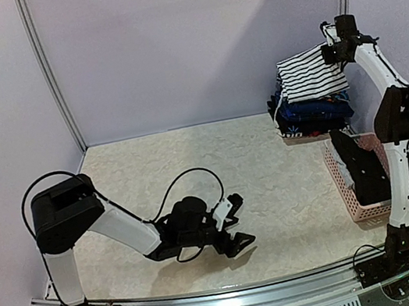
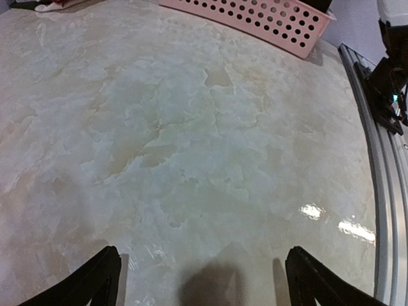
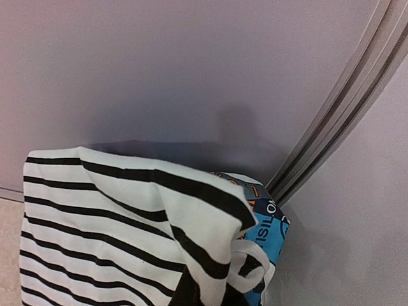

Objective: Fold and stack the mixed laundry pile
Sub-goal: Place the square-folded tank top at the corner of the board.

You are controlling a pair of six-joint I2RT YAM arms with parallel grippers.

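Table (image 1: 273, 180): glossy cream marbled surface, plain lilac walls (image 1: 170, 48) behind. Left gripper (image 1: 239, 223) sits low over it at lower centre, jaws wide apart, empty. Right gripper (image 1: 333, 52) is raised at upper right, jaws closed on the striped garment (image 1: 308, 77) topping the laundry pile (image 1: 313, 113). Pink basket (image 1: 343, 185) at right holds a black garment (image 1: 361, 165).

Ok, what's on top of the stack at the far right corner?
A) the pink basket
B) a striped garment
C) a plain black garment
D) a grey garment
B: the striped garment lies over the dark blue clothes, and the right gripper is shut on its raised corner.
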